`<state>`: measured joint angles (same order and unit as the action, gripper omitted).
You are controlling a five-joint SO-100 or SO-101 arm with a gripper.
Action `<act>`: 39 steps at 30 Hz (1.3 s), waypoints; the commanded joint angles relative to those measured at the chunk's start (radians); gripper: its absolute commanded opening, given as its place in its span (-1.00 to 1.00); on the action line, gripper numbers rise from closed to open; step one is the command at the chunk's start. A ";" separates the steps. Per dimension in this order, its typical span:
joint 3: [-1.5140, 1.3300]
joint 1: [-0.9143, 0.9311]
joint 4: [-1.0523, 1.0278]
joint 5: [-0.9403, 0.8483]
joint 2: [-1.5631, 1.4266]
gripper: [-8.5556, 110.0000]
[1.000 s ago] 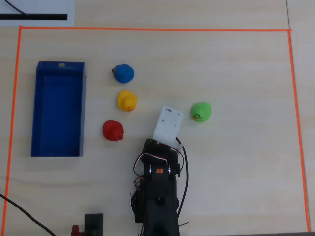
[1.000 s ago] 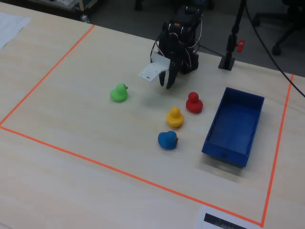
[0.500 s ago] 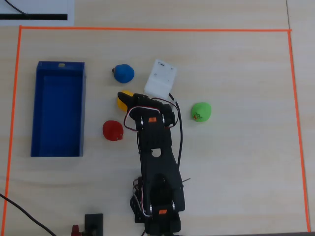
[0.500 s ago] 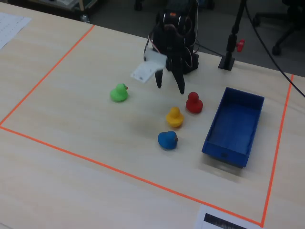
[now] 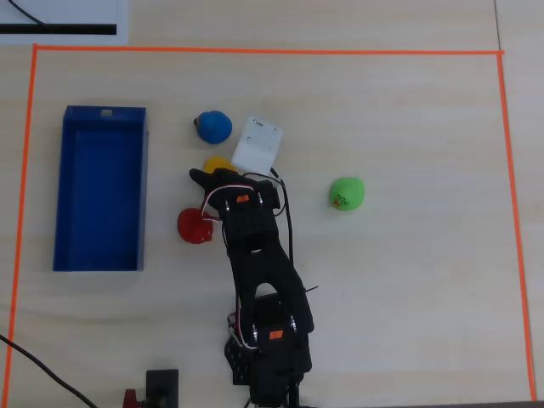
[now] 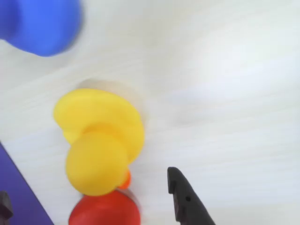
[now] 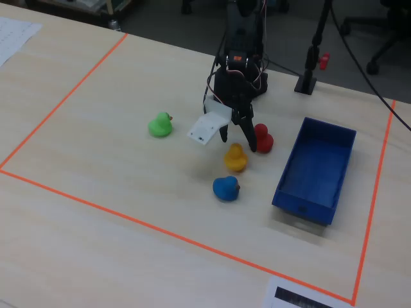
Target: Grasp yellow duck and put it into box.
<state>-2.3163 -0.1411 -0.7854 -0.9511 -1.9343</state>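
The arm's gripper (image 7: pixel 239 138) hangs spread above the yellow duck (image 7: pixel 236 157) on the wooden table (image 7: pixel 96 128), one black finger to either side of the toy in the fixed view and neither touching it, a stance that suggests the grasp is being lined up and not yet made. In the wrist view the yellow duck (image 6: pixel 98 140) sits just ahead of one dark fingertip (image 6: pixel 185 197), its orange beak turned toward the red duck (image 6: pixel 105 211), which it nearly touches. That closeness may explain the wide jaws: the fingers must straddle the yellow toy without nudging its red neighbour. A blue duck (image 7: pixel 225 188) stands just beyond the yellow one from the gripper, and a green duck (image 7: pixel 159 124) well off to the other side. The dark blue box (image 7: pixel 314 168), open and empty, waits past the red duck. A white card-like plate (image 7: pixel 207 129) is mounted on the gripper.
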 commanded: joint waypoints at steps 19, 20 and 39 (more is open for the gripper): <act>-0.031 0.014 0.259 0.081 0.081 -0.86; -0.026 0.018 0.230 0.083 0.054 -0.86; 0.690 -0.584 -0.629 0.474 0.054 -0.86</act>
<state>-1.7058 -0.5967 -1.4266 -0.5216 -1.9742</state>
